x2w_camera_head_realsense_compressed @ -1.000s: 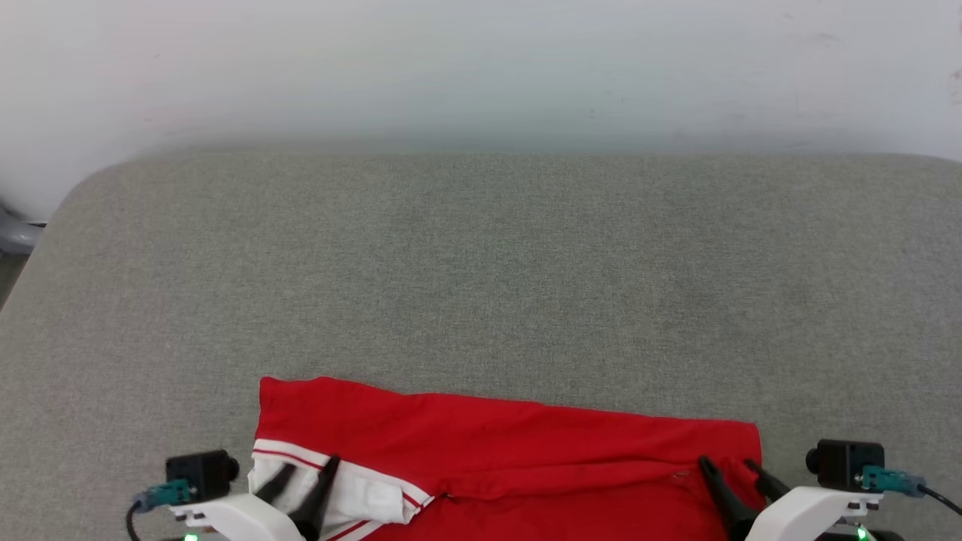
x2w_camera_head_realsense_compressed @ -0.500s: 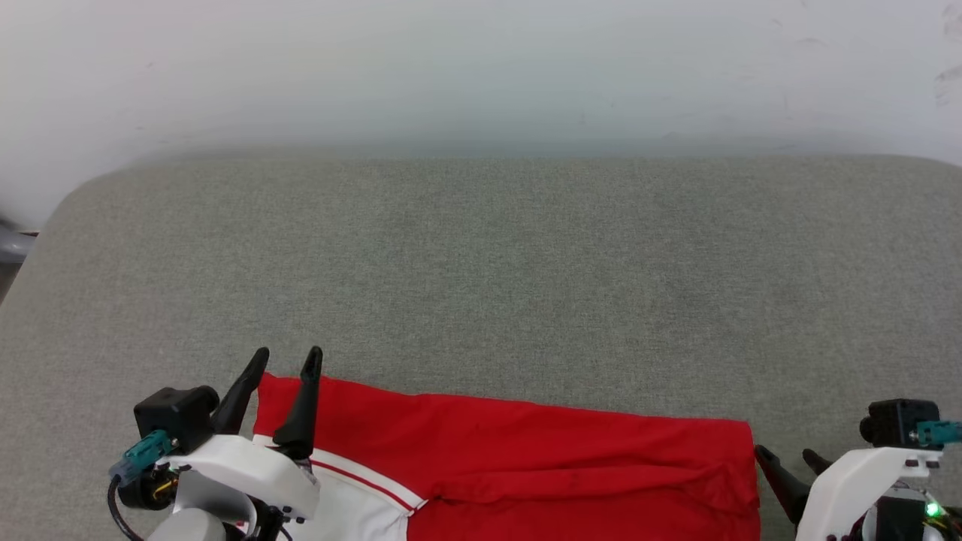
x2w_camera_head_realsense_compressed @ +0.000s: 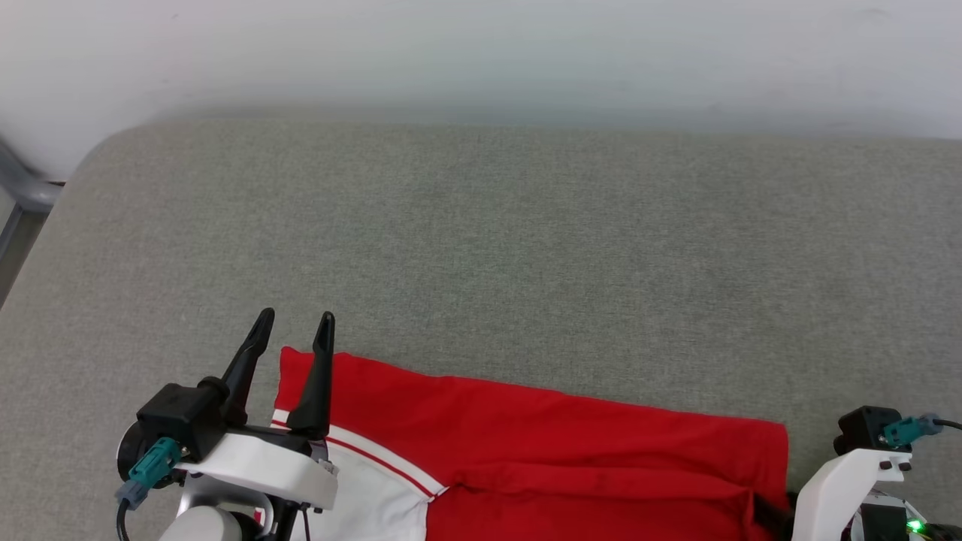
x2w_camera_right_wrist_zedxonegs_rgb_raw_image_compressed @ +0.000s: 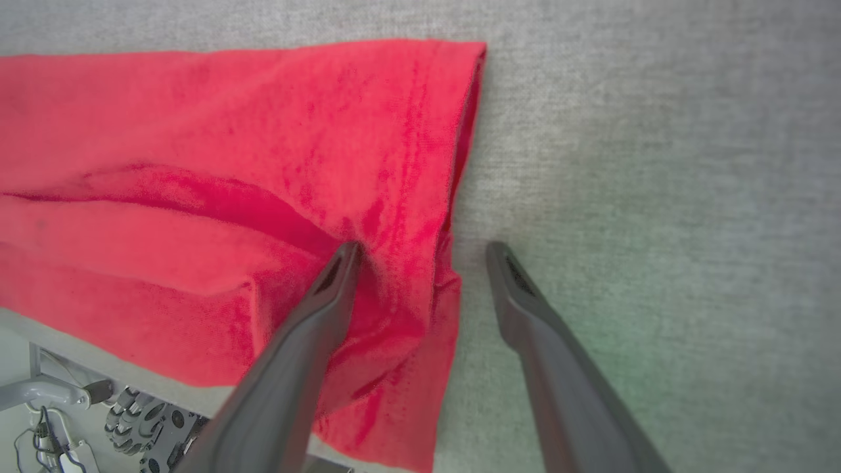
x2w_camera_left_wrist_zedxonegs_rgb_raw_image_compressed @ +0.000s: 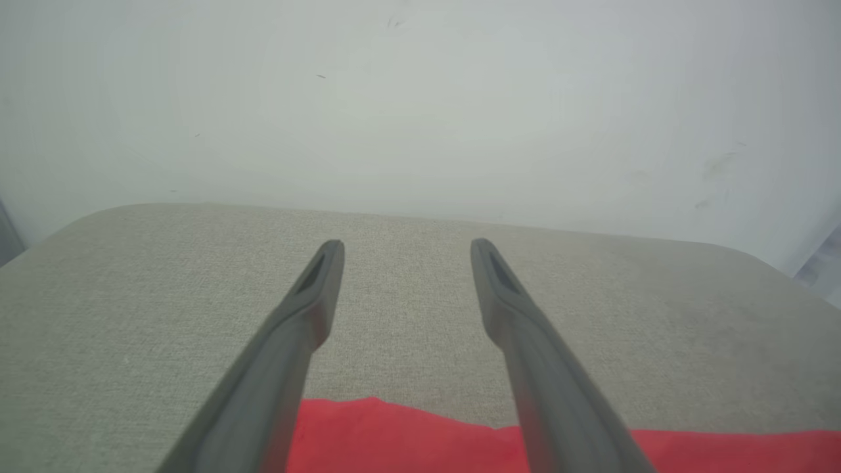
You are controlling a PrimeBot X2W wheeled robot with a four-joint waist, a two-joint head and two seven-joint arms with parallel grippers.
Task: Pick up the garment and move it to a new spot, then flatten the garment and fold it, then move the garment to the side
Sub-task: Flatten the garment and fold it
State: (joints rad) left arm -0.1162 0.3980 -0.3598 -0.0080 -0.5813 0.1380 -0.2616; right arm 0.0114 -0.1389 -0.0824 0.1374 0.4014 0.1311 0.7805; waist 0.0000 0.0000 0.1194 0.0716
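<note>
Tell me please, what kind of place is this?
Probably an indoor robot test room: a grey fabric-covered surface against a plain white wall, with the red garment lying at its near edge.

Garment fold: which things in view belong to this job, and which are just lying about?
Job: garment; left gripper and right gripper, both open; grey padded surface it lies on.
Lying about: grey metal frame at far left; white wall behind.

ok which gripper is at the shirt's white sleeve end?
The left gripper: the white sleeve lies right beside it. The right gripper is over the shirt's plain red edge, no white there.
</note>
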